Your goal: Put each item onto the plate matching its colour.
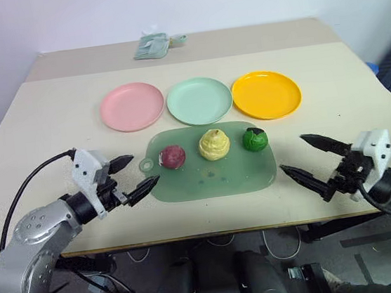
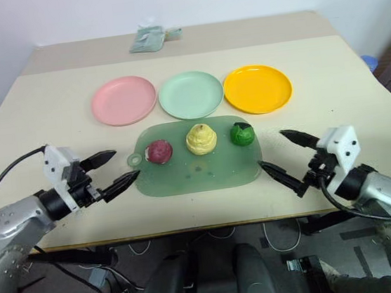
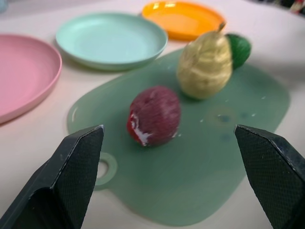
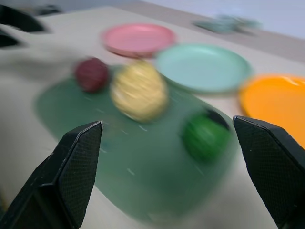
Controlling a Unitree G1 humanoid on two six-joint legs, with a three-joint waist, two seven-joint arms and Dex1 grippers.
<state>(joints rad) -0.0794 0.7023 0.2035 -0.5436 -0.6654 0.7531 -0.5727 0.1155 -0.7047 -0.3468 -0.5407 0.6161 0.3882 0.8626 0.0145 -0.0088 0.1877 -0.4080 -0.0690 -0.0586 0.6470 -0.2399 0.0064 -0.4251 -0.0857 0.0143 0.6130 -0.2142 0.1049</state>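
**Three toy foods on the mat, both grippers open and empty**

From where I stand, the beige table (image 1: 50, 113) carries a row of three round plates toward its far side: the pink plate (image 1: 132, 106) on the robot's left, the mint green plate (image 1: 199, 100) in the middle and the orange-yellow plate (image 1: 266, 94) on the right. All three are bare.

Just in front of them lies the translucent green mat (image 1: 213, 176), and on it the three items sit in a row, apart from one another. The dark red round one (image 1: 173, 157) is nearest the left end, the pale yellow swirl (image 1: 214, 144) stands upright in the middle, and the dark green ball (image 1: 255, 139) sits near the right end.

The left gripper (image 1: 132, 176) hovers just off the mat's left edge, fingers spread wide and holding nothing; the dark red item lies a little ahead of it, toward the robot's right. The right gripper (image 1: 308, 157) hangs beside the mat's right edge, likewise spread and empty, with the green ball ahead of it and to its left. Neither gripper touches an item.

A folded pale cloth (image 1: 152, 45) rests at the table's far edge.
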